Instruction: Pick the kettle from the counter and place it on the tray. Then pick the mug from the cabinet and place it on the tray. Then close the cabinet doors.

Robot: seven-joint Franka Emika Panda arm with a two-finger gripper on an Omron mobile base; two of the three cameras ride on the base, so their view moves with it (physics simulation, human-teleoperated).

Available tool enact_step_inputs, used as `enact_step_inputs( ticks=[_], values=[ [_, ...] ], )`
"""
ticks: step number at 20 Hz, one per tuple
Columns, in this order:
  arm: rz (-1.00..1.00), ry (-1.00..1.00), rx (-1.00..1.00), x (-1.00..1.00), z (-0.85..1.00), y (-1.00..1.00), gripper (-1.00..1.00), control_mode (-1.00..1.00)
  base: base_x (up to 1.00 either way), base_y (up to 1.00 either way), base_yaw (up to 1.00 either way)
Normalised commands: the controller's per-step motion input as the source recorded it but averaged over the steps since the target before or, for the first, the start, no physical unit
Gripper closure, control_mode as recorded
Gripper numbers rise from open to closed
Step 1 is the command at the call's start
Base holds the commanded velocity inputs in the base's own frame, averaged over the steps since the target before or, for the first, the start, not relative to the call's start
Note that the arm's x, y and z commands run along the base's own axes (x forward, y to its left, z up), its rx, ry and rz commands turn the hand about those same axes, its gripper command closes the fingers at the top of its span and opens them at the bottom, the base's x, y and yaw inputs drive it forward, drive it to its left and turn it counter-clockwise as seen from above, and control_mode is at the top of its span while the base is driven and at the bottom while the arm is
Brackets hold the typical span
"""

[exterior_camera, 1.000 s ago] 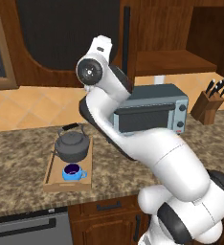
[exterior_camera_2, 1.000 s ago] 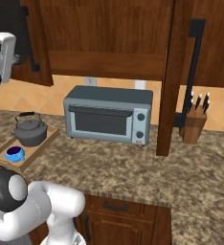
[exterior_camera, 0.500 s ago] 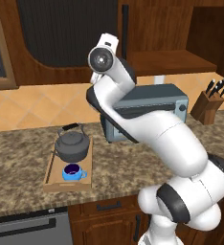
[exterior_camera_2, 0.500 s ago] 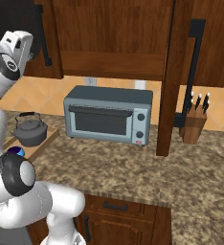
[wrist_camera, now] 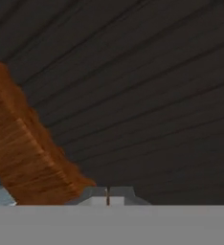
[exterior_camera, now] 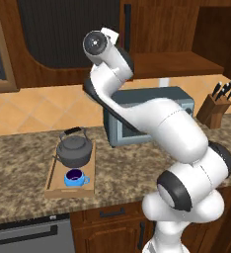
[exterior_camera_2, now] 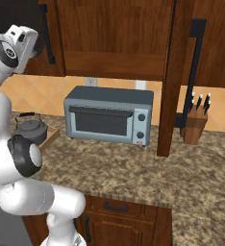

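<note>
The dark grey kettle (exterior_camera: 74, 150) and the small blue mug (exterior_camera: 75, 177) both rest on the wooden tray (exterior_camera: 52, 174) on the granite counter (exterior_camera: 19, 188). My arm is raised high, with its hand (exterior_camera: 100, 42) close in front of the left cabinet door (exterior_camera: 53, 39), beside that door's black bar handle (exterior_camera: 127, 24). The hand view faces the door's dark mesh panel (wrist_camera: 147, 95) and its wooden frame (wrist_camera: 23, 153), and my gripper (wrist_camera: 107, 197) is shut on nothing. The right cabinet door (exterior_camera_2: 174, 77) stands open, edge-on. The cabinet shelf (exterior_camera: 176, 64) is bare.
A grey-blue toaster oven (exterior_camera_2: 109, 115) sits on the counter under the cabinet, behind my arm. A knife block (exterior_camera_2: 196, 122) stands at the right, beside the open door. Lower drawer units (exterior_camera_2: 119, 211) run below the counter edge.
My arm has swung up, bringing the hand closer to the left door's mesh panel. Kettle, mug and tray have not moved.
</note>
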Motion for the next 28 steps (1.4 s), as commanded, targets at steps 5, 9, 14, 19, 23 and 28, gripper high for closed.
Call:
enact_step_inputs(
  ticks=[5,9,14,19,23,28],
  values=[
    [0.02,-0.12,0.01,0.47,-0.35,0.00,1.00,-1.00,0.00,0.00,0.00],
    [0.10,-0.58,-0.05,-0.56,-0.22,0.00,1.00,-1.00,0.00,0.00,0.00],
    [0.11,-0.58,-0.02,-1.00,-0.19,-0.30,1.00,-1.00,0.00,0.00,0.00],
    [0.01,-0.20,0.00,-1.00,0.00,-0.59,1.00,-1.00,0.00,0.00,0.00],
    [0.00,-0.03,0.00,-0.98,-0.06,-0.67,1.00,-1.00,0.00,0.00,0.00],
    [0.02,0.03,0.04,-0.62,-0.18,-0.67,1.00,-1.00,0.00,0.00,0.00]
  ],
)
